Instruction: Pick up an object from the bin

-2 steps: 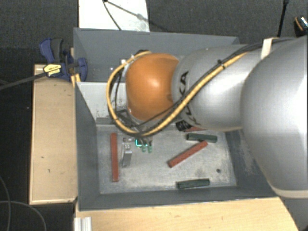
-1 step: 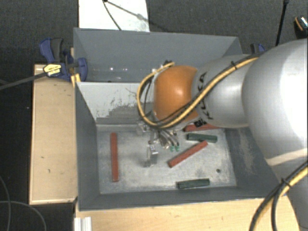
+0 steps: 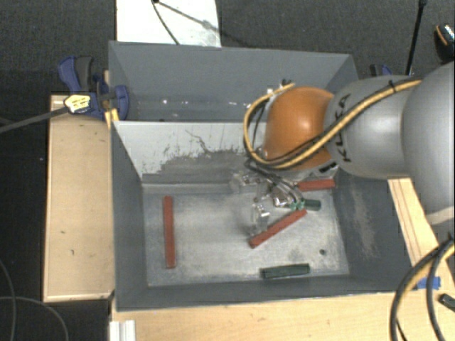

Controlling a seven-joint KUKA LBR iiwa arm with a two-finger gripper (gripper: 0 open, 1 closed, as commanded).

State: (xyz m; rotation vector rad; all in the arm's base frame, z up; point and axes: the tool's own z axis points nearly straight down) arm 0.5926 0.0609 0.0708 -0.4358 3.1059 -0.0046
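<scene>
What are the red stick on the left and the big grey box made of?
The red stick may be painted wood or plastic: even, dull colour, no shine. The box looks like bare metal: grey, with scratches and scuff marks.

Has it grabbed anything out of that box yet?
Not visibly. The gripper is down in the bin, just over the tilted red stick near the middle. That stick, the red stick at the left and the dark green stick at the front all lie on the floor. A lift is left to do.
</scene>
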